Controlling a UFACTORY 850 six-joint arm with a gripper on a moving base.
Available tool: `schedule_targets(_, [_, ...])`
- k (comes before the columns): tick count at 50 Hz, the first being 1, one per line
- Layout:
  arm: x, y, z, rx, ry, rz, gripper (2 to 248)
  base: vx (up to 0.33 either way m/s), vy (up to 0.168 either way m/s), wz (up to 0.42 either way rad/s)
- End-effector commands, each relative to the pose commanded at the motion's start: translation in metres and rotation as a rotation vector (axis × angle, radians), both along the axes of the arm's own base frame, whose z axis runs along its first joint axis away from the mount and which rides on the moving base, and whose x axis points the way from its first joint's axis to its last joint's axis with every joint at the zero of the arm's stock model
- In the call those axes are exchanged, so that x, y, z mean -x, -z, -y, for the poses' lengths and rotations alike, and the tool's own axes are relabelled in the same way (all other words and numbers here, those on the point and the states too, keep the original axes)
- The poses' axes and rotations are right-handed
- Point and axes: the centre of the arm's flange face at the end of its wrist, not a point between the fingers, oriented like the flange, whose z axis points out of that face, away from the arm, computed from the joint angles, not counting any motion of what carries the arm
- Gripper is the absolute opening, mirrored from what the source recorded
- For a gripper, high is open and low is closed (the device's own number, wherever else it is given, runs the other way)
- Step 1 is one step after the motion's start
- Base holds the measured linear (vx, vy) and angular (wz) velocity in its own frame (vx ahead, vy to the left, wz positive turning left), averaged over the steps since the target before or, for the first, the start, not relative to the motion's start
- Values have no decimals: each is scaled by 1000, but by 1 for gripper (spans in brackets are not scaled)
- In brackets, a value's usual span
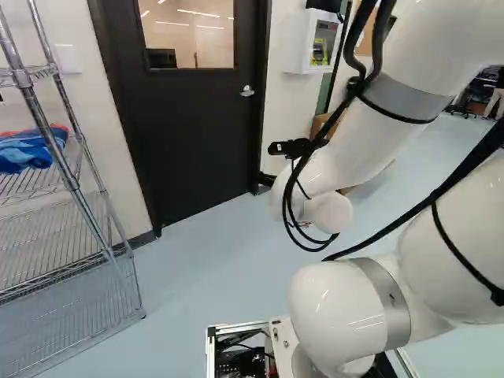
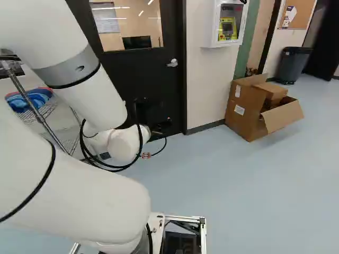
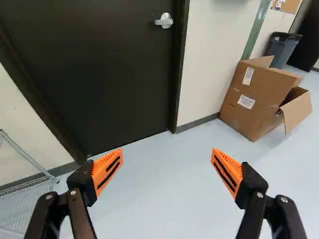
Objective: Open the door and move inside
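Observation:
The black door [image 1: 189, 118] stands closed in its dark frame, with a window in its upper part. Its silver lever handle [image 2: 172, 63] is on the side nearer the white cabinet. Dark parts of my gripper [image 2: 160, 127] show before the door's lower part in the right base view; its fingertips cannot be made out there. In the wrist view the gripper [image 3: 167, 162] has its orange-padded fingers wide apart, nothing between them but floor beyond. The door handle [image 3: 164, 21] lies well ahead of the fingers, and nothing touches it.
A wire shelf rack [image 1: 71, 185] holding blue cloth stands left of the door. Right of the door, a white wall cabinet [image 2: 229, 24] hangs above the floor, and open cardboard boxes [image 2: 249, 108] rest by the wall. A grey bin [image 2: 293, 64] stands farther back.

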Motion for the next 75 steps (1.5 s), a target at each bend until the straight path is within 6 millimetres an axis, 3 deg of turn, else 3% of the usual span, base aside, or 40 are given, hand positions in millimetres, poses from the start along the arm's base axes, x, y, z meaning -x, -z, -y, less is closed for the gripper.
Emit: schedule_targets(75, [0, 0, 0, 0, 0, 0, 247, 150, -39, -6])
